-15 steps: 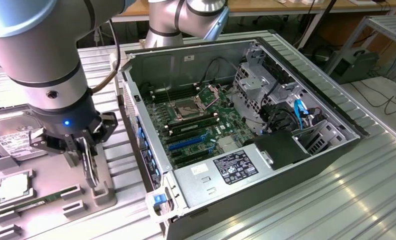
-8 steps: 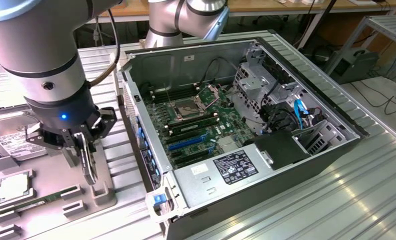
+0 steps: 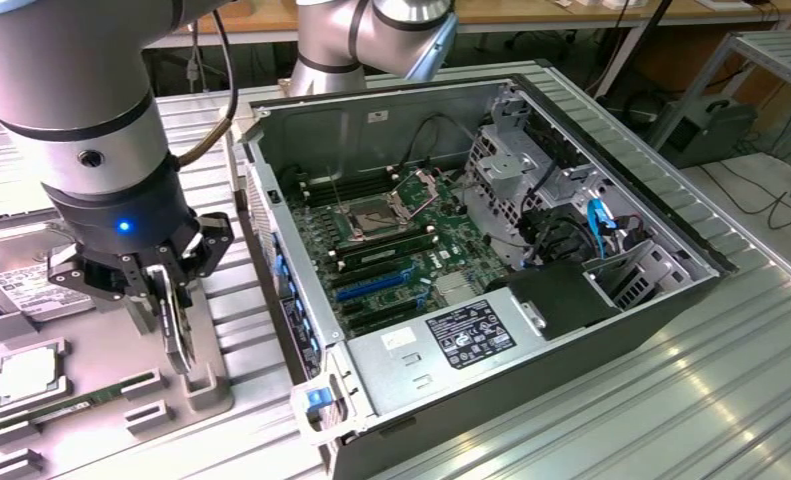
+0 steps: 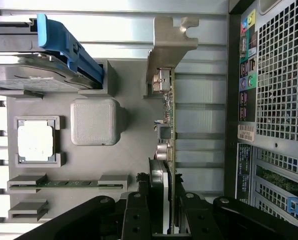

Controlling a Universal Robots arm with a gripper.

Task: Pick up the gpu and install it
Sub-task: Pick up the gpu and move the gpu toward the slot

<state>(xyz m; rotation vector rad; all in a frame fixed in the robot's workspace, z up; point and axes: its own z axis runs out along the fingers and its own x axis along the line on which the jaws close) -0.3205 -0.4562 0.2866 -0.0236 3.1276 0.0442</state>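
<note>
The gripper [image 3: 168,300] jaws clamp the gpu [image 3: 178,338], which stands on edge between them above the tray [image 3: 102,355]. The open case [image 3: 368,120] sits just beside, toward the exterior view's right.

place: lab | evidence: robot arm [image 3: 102,150], opened PC case [image 3: 609,190], aluminium bench [image 3: 715,380]

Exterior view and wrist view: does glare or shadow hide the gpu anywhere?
Exterior view: strong glare streaks the ribbed table, well away from the gpu, which sits in duller light under the gripper but stays visible. Wrist view: even light along the gpu's edge; the processor in its tray pocket is washed out white; the gripper's black body is underlit.
</note>
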